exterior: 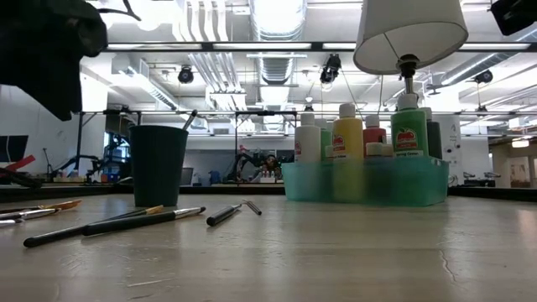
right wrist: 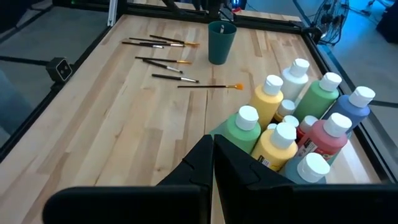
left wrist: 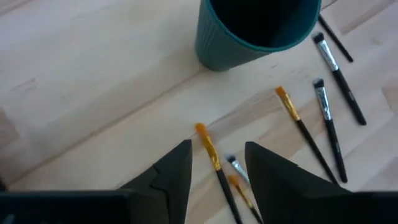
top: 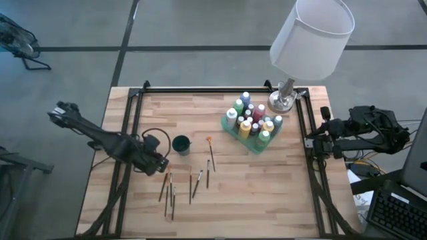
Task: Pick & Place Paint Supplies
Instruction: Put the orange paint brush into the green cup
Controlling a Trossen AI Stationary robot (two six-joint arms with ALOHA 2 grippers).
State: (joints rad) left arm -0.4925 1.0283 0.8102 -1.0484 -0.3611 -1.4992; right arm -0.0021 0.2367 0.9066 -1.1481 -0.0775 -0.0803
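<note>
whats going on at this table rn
A two-armed robot is sorting paint supplies. The left tool is open and hovers just above the loose brushes lying on the table beside the dark green cup; it holds nothing. The paint bottles stand packed in the green tray near the lamp. The right tool is shut and empty, waiting at the table's right edge.

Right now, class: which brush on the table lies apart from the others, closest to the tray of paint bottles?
The orange-tipped brush just right of the dark green cup; the others cluster lower, nearer the left gripper.
</note>
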